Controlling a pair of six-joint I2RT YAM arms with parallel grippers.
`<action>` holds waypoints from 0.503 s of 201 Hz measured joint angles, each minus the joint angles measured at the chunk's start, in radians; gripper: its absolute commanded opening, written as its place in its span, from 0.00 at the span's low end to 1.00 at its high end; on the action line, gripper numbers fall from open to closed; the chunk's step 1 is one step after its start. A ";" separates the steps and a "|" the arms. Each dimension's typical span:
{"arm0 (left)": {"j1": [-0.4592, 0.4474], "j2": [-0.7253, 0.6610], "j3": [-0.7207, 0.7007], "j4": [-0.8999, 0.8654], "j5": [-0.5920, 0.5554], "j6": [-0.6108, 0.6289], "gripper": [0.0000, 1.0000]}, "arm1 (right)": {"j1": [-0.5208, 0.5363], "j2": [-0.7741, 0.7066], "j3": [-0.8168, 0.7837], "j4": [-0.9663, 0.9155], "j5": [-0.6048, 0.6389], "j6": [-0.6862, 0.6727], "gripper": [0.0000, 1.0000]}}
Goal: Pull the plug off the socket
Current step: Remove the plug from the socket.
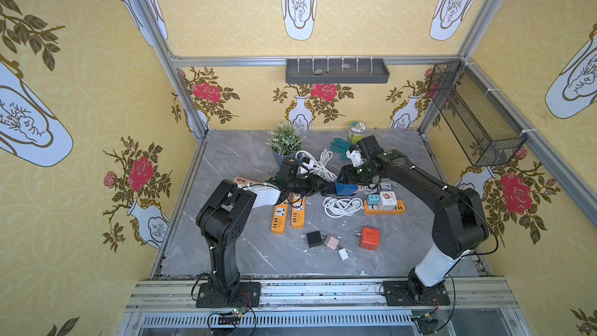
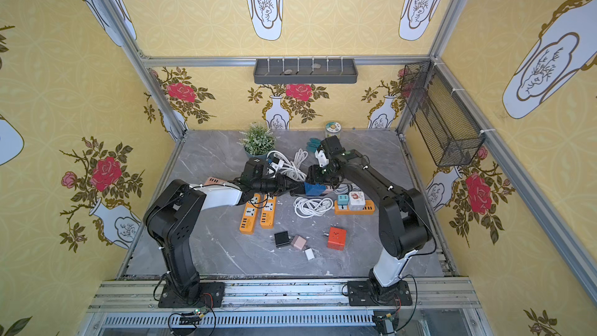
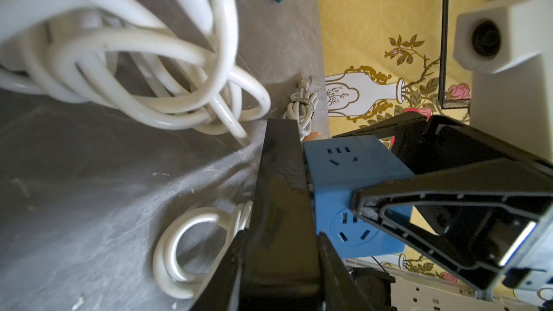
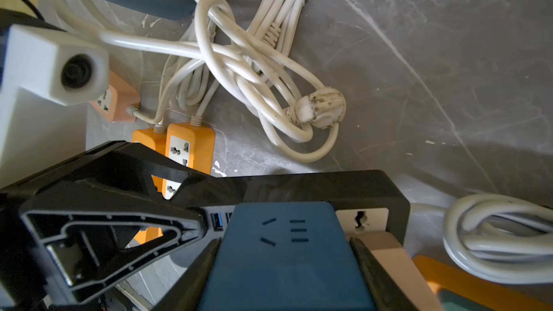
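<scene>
blue plug (image 1: 343, 188) mid-table, seated in black socket strip (image 3: 279, 175), right gripper (image 4: 284, 264) pinching the plug's sides, left gripper (image 3: 281, 260) clamped on the strip, white cord coils (image 1: 342, 205) crowding both, orange strips (image 1: 288, 213) just beside

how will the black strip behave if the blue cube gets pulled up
Probably stiff: the black strip is a hard, straight-edged bar, so it should not flex. It looks slim and plastic, so likely light; it would probably rise with the blue cube unless pinned, and the left gripper is shut on it. Its glossy shell might slide in that grip.
</scene>
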 measured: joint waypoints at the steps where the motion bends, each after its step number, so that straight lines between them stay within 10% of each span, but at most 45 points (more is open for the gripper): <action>1: 0.000 0.000 0.001 -0.002 0.001 0.002 0.10 | 0.001 -0.006 -0.006 0.005 0.002 0.001 0.20; 51: 0.000 -0.009 0.069 -0.162 0.013 0.123 0.09 | 0.096 -0.033 -0.006 -0.005 0.161 0.091 0.20; 101: 0.004 -0.021 0.082 -0.279 -0.059 0.198 0.09 | -0.028 -0.132 -0.017 0.019 0.081 0.159 0.20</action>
